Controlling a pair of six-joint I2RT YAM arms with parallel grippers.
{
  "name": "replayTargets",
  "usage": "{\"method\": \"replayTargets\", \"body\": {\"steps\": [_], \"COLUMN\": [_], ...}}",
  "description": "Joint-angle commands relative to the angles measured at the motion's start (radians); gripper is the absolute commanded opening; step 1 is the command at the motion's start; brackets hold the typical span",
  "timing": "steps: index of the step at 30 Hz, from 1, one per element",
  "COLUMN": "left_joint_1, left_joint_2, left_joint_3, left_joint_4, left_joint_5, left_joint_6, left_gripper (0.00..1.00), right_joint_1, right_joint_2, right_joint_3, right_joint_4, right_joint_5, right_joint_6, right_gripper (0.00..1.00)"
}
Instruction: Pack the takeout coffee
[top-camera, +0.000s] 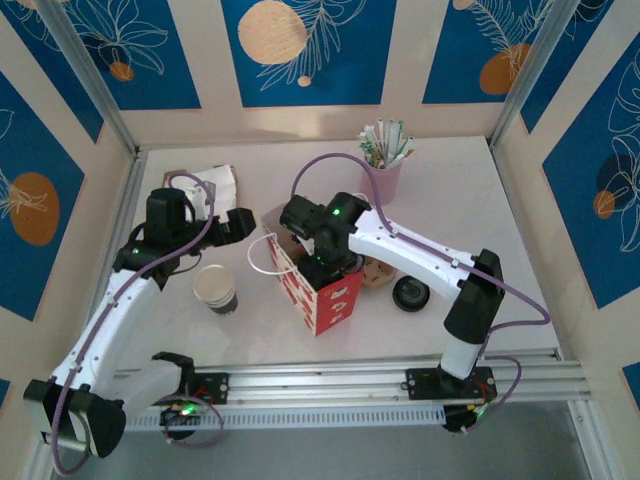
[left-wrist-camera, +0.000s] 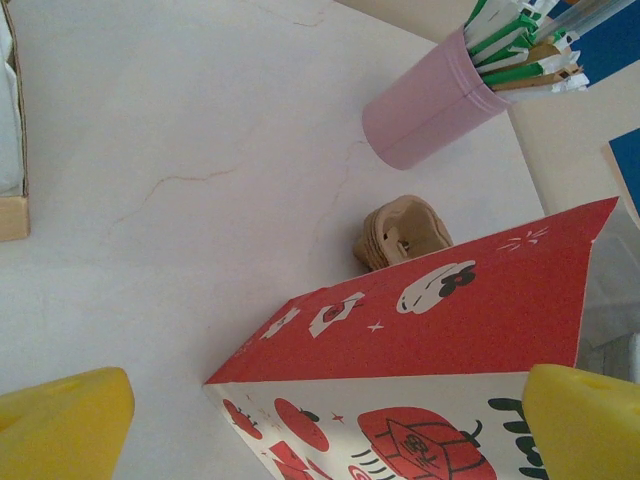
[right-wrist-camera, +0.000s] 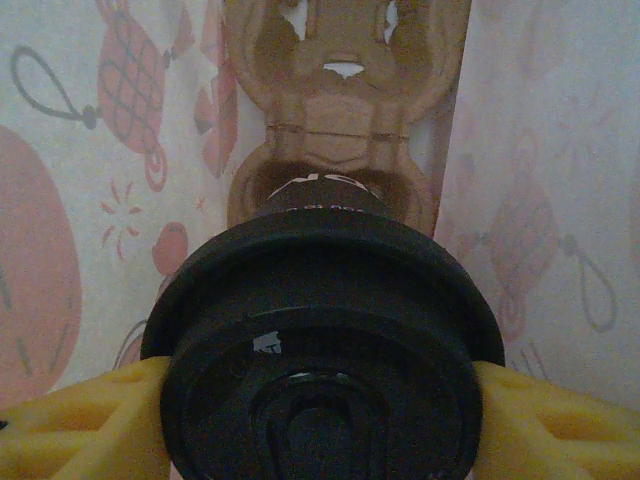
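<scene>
The takeout coffee (right-wrist-camera: 320, 340), seen from above by its round black lid, hangs inside the red-and-white bag (top-camera: 322, 290). My right gripper (right-wrist-camera: 320, 425) is shut on it, a yellow finger (right-wrist-camera: 80, 420) pressed on each side. Below the cup, at the bag's bottom, lies a brown cardboard carrier (right-wrist-camera: 345, 110). In the top view my right gripper (top-camera: 330, 262) reaches down into the bag's open top. My left gripper (top-camera: 235, 222) stands open just left of the bag, nothing between its fingers. In the left wrist view the bag (left-wrist-camera: 430, 340) sits between the left gripper's (left-wrist-camera: 325, 430) spread fingertips.
A lidless paper cup (top-camera: 215, 288) stands left of the bag. A flat black lid (top-camera: 410, 293) and stacked cardboard carriers (top-camera: 378, 270) lie to its right. The pink cup of sticks (top-camera: 385, 175) stands at the back, a napkin box (top-camera: 215, 185) at the back left.
</scene>
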Motion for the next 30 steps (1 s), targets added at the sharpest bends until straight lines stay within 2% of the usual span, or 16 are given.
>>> {"method": "replayTargets", "body": {"steps": [1,30], "left_joint_1": [0.008,0.006], "left_joint_2": [0.001,0.009], "left_joint_3": [-0.01,-0.011], "left_joint_4": [0.024,0.034], "left_joint_5": [0.02,0.023], "left_joint_6": [-0.013,-0.02], "left_gripper": [1.0,1.0], "right_joint_1": [-0.006,-0.027], "right_joint_2": [-0.035,-0.019], "right_joint_3": [-0.015,-0.025], "right_joint_4": [0.003,-0.019], "right_joint_5": [-0.019,-0.032], "right_joint_6": [-0.015,-0.009], "right_gripper": [0.65,0.65]}}
